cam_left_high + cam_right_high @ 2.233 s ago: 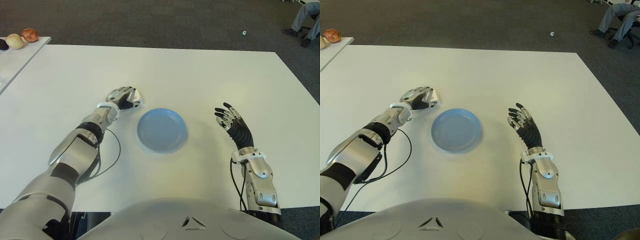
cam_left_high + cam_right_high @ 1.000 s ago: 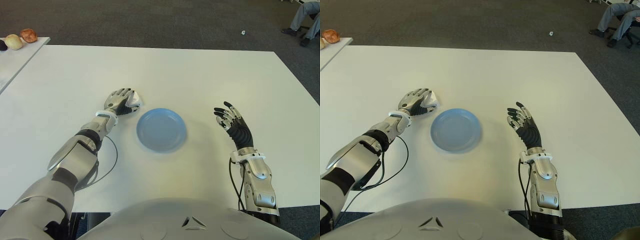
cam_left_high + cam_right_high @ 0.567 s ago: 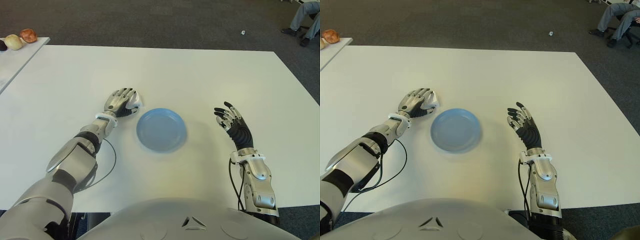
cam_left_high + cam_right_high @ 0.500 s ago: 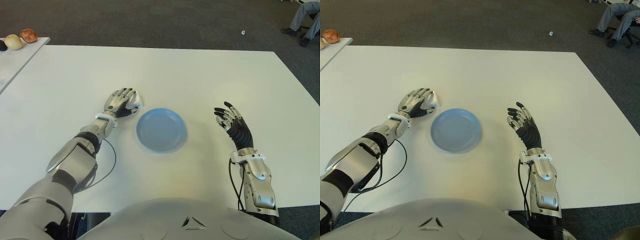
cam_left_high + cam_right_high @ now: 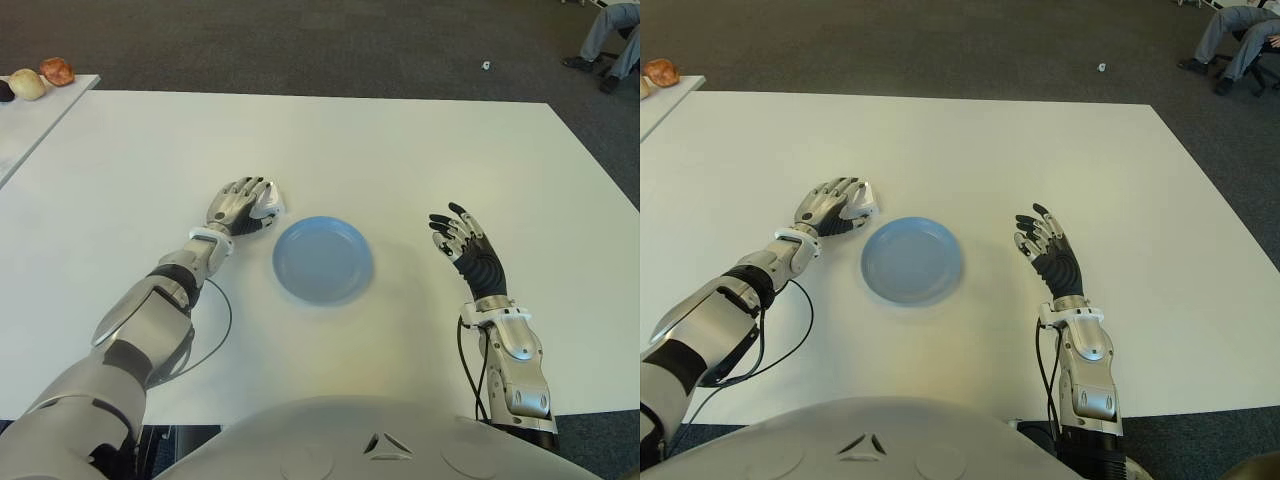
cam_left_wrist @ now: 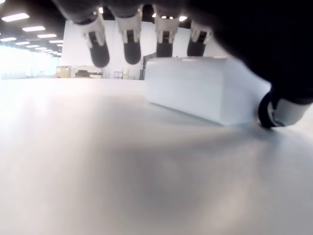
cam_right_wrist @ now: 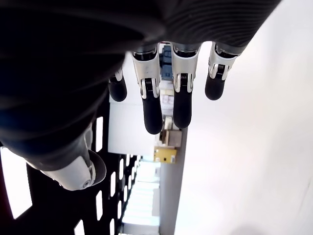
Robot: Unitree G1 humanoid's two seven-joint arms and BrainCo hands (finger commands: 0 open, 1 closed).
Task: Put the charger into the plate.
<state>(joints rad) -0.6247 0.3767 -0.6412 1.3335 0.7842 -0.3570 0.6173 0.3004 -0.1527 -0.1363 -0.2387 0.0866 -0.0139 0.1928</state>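
Observation:
The charger, a small white block, lies on the white table just left of the blue plate. My left hand is cupped over it from the left. In the left wrist view the charger sits flat on the table, the fingers hang over its far top edge and the thumb stands beside its end; the fingers are not closed around it. The plate holds nothing. My right hand shows to the right of the plate, fingers spread and holding nothing.
A second white table at the far left carries a few round food items. A person's legs show on the dark carpet at the top right. A black cable loops beside my left forearm.
Since two seconds ago my left forearm has swung in and the hand has turned a little while staying over the charger. In the last half second nothing has visibly moved.

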